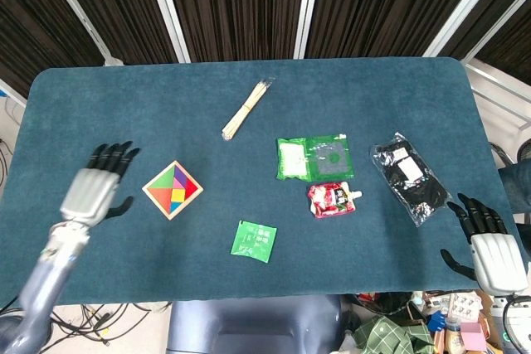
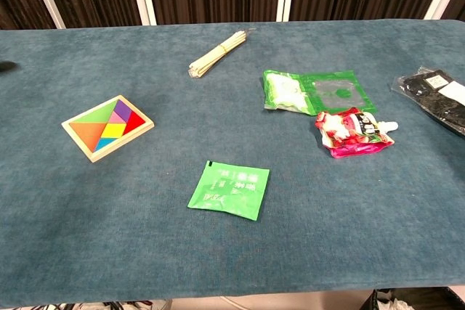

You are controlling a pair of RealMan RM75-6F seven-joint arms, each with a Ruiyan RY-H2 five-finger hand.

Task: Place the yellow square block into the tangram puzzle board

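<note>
bare cloth all round the board (image 1: 172, 190), nearest clutter the green packet (image 1: 254, 241) and sticks (image 1: 247, 108), both well apart
</note>
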